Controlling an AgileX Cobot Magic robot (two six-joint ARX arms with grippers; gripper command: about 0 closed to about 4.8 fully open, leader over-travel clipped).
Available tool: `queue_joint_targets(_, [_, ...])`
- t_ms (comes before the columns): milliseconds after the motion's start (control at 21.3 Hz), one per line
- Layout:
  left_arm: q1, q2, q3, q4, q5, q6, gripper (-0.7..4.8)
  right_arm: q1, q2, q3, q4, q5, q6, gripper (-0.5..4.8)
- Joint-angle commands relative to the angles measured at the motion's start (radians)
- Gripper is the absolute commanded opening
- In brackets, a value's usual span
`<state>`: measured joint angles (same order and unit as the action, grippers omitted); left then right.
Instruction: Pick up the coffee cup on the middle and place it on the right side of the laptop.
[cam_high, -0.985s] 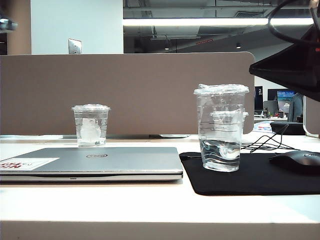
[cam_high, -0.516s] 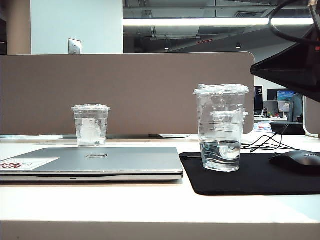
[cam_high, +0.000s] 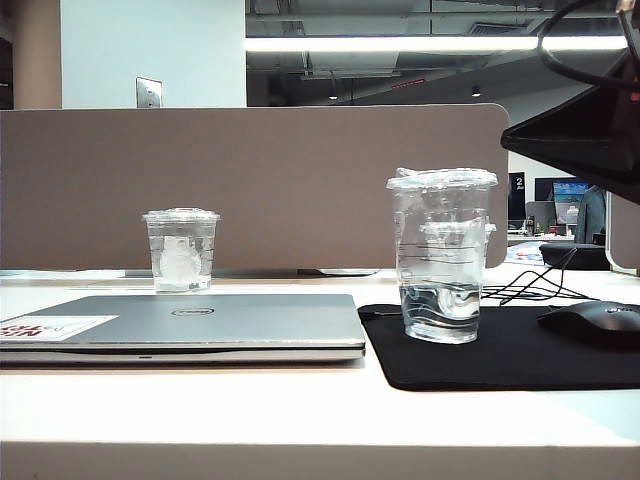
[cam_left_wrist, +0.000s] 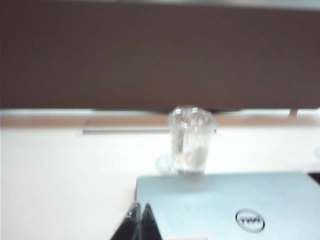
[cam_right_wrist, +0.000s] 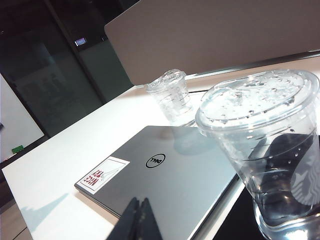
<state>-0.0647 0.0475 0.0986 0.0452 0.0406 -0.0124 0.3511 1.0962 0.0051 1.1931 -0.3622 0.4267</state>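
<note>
Coffee cup (cam_high: 441, 255) stands on the black mat (cam_high: 520, 352) just right of the laptop (cam_high: 190, 325) — both grippers (left (cam_left_wrist: 139, 214), right (cam_right_wrist: 138, 214)) pinched closed, holding nothing.

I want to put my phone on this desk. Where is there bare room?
Free: the white strip along the front edge, before the laptop and mat, and the desk left of the small cup. Crowded: the mat, with the coffee cup and mouse. Left gripper and right gripper hang shut over the laptop.
</note>
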Motion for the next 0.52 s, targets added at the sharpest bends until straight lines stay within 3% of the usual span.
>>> queue_joint_targets(47, [0.007,-0.035,-0.037,-0.014,0.001,0.005,-0.05,-0.001,-0.004,0.000,0.049,0.003,0.003,-0.01])
queue_joint_targets(516, [0.016,-0.046,-0.070,-0.029,0.001,0.005,-0.05,-0.001,-0.003,0.000,0.052,-0.007,0.004,-0.01])
